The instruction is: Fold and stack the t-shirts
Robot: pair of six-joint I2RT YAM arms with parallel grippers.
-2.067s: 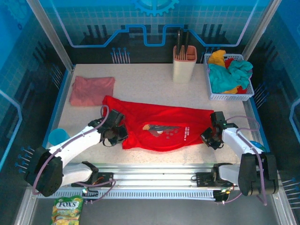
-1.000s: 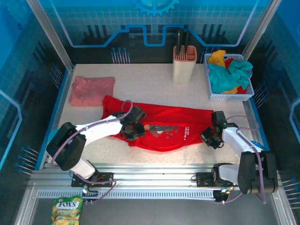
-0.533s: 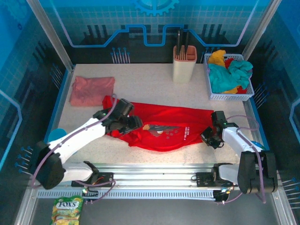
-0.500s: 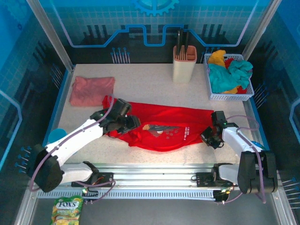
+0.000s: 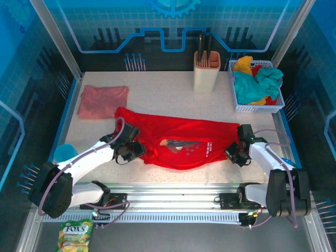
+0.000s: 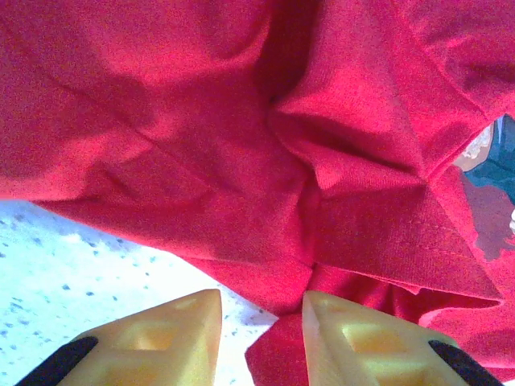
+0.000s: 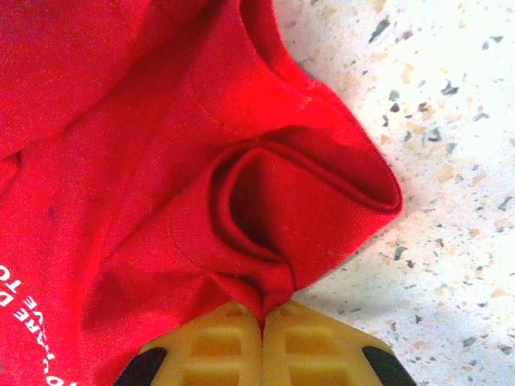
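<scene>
The red t-shirt [image 5: 194,131] lies spread across the middle of the table, graphic and white lettering facing up. My left gripper [image 5: 128,149] sits at the shirt's left near edge. In the left wrist view its jaws [image 6: 261,301] stand open, with a corner of red cloth [image 6: 201,145] lying between the yellow fingers [image 6: 177,338] and bare table beside it. My right gripper [image 5: 237,152] is at the shirt's right end, shut on a pinched fold of its hem [image 7: 262,310]. The pink t-shirt [image 5: 102,101] lies folded at the back left.
A beige utensil holder [image 5: 206,71] stands at the back centre. A white basket [image 5: 239,100] with several bunched cloths sits at the back right. A blue round object [image 5: 64,153] rests by the left table edge. A candy bag [image 5: 75,233] lies below the front rail.
My left gripper has moved in over the shirt's left-centre and back to about where it was, and its jaws have opened. The right arm has not moved.
</scene>
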